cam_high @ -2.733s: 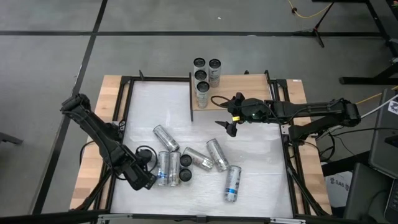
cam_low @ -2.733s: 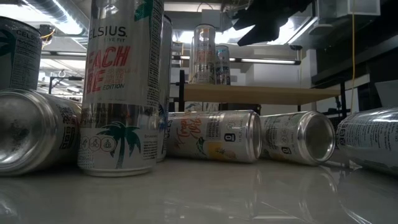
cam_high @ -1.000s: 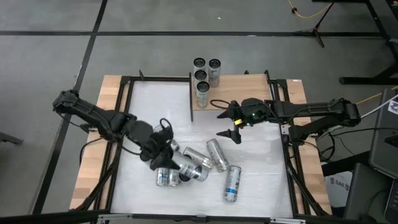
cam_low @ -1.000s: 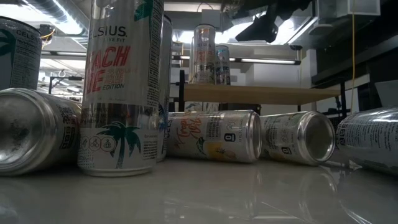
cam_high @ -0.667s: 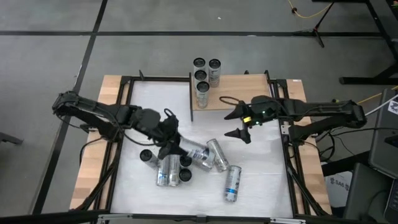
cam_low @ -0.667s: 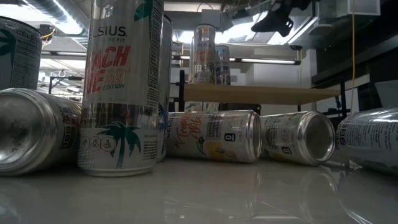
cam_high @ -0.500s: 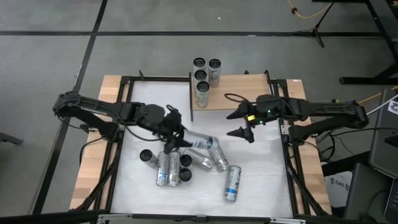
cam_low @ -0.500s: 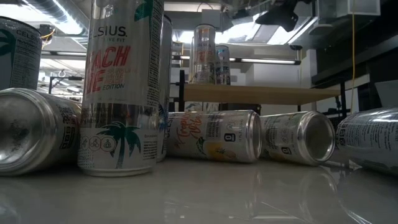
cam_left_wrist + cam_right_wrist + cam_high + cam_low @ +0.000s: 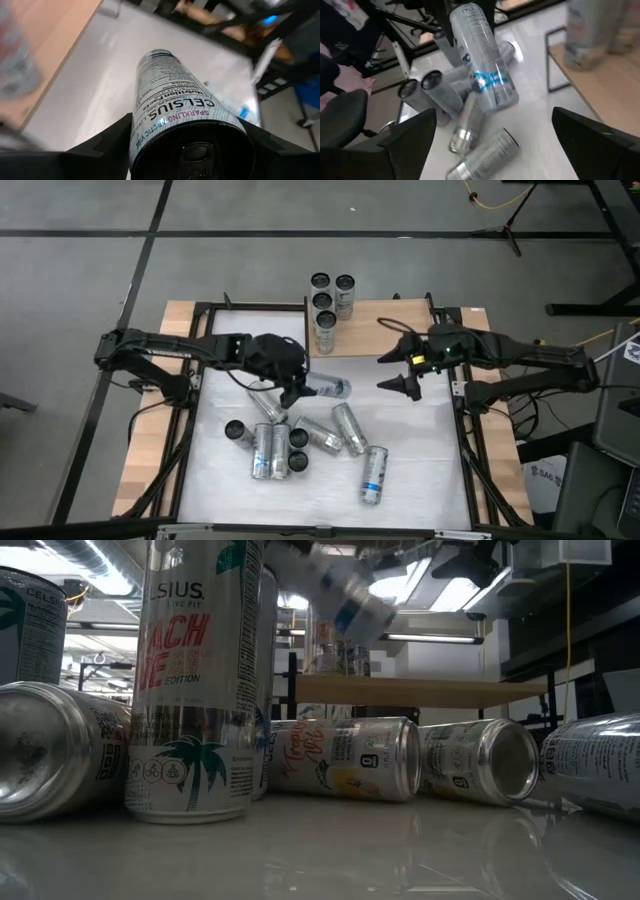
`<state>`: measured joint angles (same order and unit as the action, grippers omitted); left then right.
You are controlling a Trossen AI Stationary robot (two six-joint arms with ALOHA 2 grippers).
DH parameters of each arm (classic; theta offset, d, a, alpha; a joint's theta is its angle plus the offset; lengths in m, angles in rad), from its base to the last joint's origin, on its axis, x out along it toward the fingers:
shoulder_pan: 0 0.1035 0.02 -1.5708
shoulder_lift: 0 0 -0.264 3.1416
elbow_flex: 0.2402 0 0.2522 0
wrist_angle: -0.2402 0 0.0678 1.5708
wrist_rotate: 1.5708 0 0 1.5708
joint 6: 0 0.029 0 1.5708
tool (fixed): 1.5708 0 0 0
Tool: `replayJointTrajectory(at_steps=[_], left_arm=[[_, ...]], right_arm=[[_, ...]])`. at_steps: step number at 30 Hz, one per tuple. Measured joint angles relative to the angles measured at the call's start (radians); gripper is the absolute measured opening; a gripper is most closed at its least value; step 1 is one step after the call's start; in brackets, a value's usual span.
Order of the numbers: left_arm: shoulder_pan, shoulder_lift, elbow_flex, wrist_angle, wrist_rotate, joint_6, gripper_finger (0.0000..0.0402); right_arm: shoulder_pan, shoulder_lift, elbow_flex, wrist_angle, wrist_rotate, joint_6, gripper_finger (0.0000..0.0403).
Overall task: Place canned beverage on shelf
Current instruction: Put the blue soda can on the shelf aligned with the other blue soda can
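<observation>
My left gripper (image 9: 300, 390) is shut on a silver Celsius can (image 9: 328, 388), carried above the white tabletop just near of the shelf's left end. The can also shows in the right wrist view (image 9: 482, 50) and blurred in the low view (image 9: 345, 590). The shelf (image 9: 385, 330) is a pale wood board at the table's far side, with several cans (image 9: 325, 305) upright on its left end. My right gripper (image 9: 384, 372) hangs open beside the shelf's near edge, right of the carried can, with nothing between its fingers. My left gripper pinches the can's round wall (image 9: 145, 135) between its two fingers, close to the dark lidded end (image 9: 195, 152) that faces the wrist. The fingers (image 9: 107, 140) come from the table's left, slanting down. The can sticks out ahead of them toward the right, lifted clear of the table.
A pile of loose cans (image 9: 285, 445), some upright and some lying, sits on the tabletop (image 9: 420, 460) near its middle, with one more can (image 9: 373, 475) lying toward the near right. Black frame bars (image 9: 465, 440) run along the table's sides.
My left gripper has lifted the can out of the pile and swung it toward the far right, up to the shelf, rolling as it went; the can now points right. My right gripper has drawn back toward the table's right edge and risen, staying open.
</observation>
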<state>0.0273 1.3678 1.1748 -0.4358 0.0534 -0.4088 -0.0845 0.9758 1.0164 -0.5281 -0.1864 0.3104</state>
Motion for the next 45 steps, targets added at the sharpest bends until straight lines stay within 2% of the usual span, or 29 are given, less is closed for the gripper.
replayJointTrajectory(at_steps=[4,9,12,19,24,28,32,40,45], left_arm=[[0.041,0.0,0.0,-0.148,0.017,-0.018,0.0252],[0.061,0.0,0.0,-0.332,0.016,-0.049,0.0252],[0.061,0.002,0.0,-0.398,0.016,-0.05,0.0252],[0.06,0.003,0.0,-0.457,0.009,-0.051,0.0252],[0.049,0.003,0.0,-0.445,0.009,-0.02,0.0252],[0.036,0.003,0.0,-0.423,0.009,0.03,0.0252],[0.023,0.003,0.0,-0.407,-0.016,0.086,0.0252],[-0.005,0.003,0.0,-0.284,-0.033,0.229,0.0252],[-0.011,0.003,0.0,-0.221,-0.051,0.262,0.0252]], right_arm=[[-0.053,0.003,0.0,0.003,-0.042,0.0,0.0386],[-0.069,0.041,0.0,0.029,0.0,-0.004,0.0386],[-0.067,0.072,0.0,0.066,0.031,-0.005,0.0386],[-0.066,0.156,0.0,0.164,0.027,-0.005,0.0386],[-0.065,0.222,0.0,0.255,-0.002,-0.005,0.0386],[-0.065,0.276,0.0,0.34,-0.114,-0.005,0.0386],[-0.065,0.327,0.0,0.432,-0.165,-0.001,0.0386],[-0.047,0.415,0.0,0.572,-0.179,-0.001,0.0386],[0.017,0.45,0.0,0.639,-0.122,-0.034,0.0386]])
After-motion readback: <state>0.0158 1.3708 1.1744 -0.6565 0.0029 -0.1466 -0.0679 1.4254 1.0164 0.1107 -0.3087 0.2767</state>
